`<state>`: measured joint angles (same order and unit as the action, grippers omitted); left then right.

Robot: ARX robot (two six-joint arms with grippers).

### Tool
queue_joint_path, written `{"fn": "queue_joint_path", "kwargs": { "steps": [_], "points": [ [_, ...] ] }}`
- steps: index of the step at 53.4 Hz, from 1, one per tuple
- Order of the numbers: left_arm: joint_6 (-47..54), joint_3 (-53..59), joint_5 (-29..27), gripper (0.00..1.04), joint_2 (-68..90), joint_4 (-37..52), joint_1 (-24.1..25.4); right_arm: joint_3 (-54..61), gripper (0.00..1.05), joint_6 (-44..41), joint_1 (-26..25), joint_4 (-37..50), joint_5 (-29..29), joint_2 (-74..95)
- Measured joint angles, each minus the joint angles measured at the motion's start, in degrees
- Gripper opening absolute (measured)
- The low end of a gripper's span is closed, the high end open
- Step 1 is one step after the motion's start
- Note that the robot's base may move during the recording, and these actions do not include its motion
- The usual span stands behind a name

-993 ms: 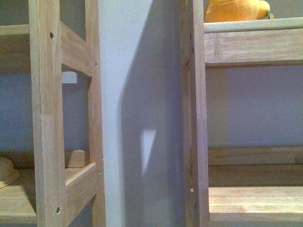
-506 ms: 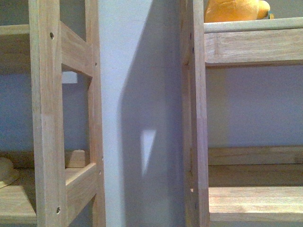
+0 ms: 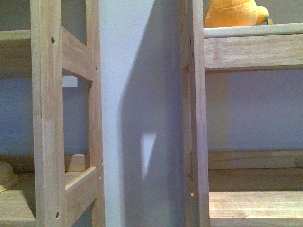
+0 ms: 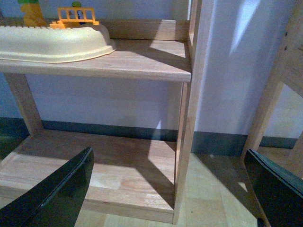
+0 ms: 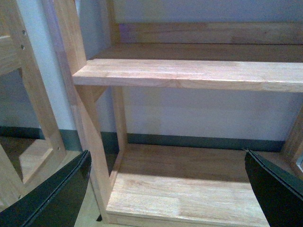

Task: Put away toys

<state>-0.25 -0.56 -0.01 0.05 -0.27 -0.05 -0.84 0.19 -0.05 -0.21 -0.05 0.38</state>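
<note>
A: Where is the plush toy seen?
B: At 1 o'clock in the front view, on the right shelf.
A: And the grippers?
B: The left gripper and right gripper are spread apart, nothing held.

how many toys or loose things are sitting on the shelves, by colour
orange-yellow plush toy: 1
pale tan dome-shaped object: 1
cream tray-like piece: 1
orange toy fence: 1
yellow and green toy figure, partly cut off: 1
total: 5, if the tan dome and the cream piece are separate things
</note>
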Motion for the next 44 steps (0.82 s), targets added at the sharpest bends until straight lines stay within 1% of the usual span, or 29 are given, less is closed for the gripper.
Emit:
{"fn": "queue_joint_path", "kwargs": {
  "steps": [44],
  "points": [
    [0.0,0.0,0.0,0.98,0.0,0.0,0.0,0.0,0.98,0.0,0.0,0.0,0.0,0.0]
  ]
}}
